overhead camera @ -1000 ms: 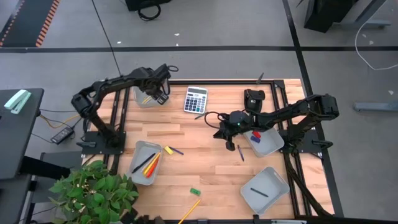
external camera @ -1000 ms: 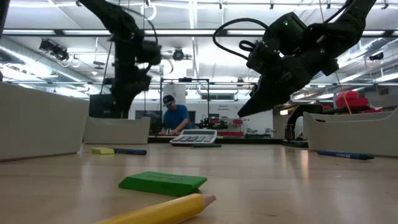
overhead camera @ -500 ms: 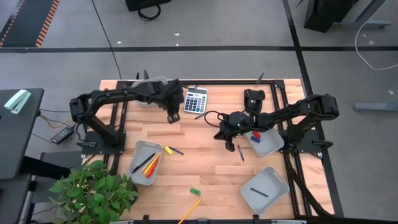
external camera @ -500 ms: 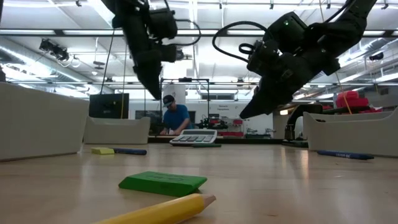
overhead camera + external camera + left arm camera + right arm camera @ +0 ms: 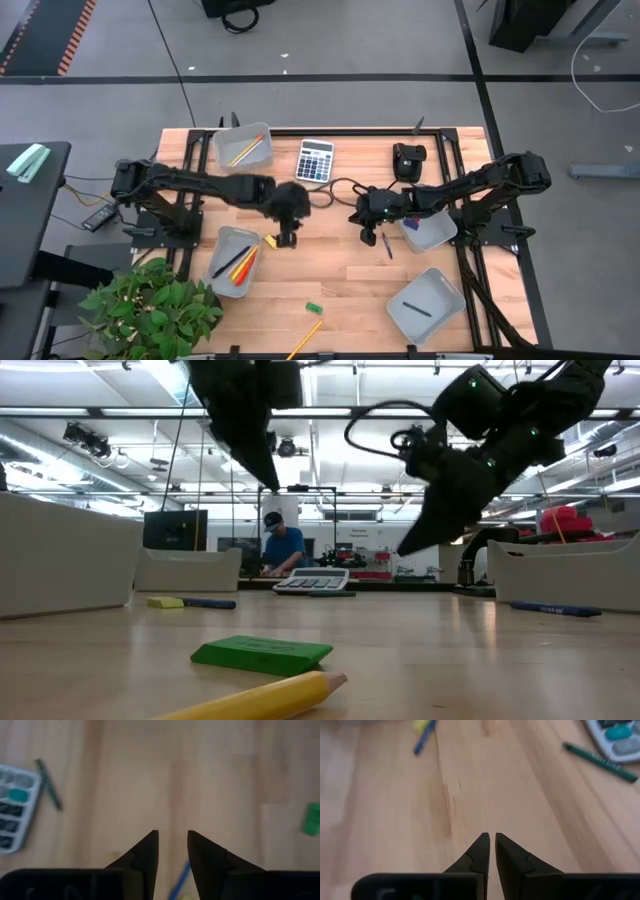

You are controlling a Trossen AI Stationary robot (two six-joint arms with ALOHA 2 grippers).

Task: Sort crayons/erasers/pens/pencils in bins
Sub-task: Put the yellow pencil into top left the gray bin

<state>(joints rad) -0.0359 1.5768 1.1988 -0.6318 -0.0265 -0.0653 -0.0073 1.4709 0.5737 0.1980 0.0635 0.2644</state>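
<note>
My left gripper [image 5: 287,239] [image 5: 173,834] hangs open above the table's middle, over a blue pen [image 5: 180,879] that lies on the wood next to a small yellow piece [image 5: 270,241]. My right gripper [image 5: 371,238] [image 5: 492,836] is shut and empty, above the wood beside another dark pen [image 5: 387,246]. A green pen [image 5: 48,785] lies by the calculator [image 5: 315,160]. A green eraser [image 5: 314,308] and a yellow pencil [image 5: 306,337] lie near the front edge. Four grey bins stand at the far left [image 5: 262,132], near left [image 5: 222,240], right [image 5: 437,238] and near right [image 5: 445,283].
The far left bin holds thin yellow sticks, the near left bin orange, red and dark sticks, the right bin red and blue erasers, the near right bin a dark pen. A black device [image 5: 407,158] stands at the back. A potted plant [image 5: 150,305] is off the near left corner.
My left gripper has swung from over the far left bin toward the table's middle and near edge, and now hangs above the blue pen and the yellow piece.
</note>
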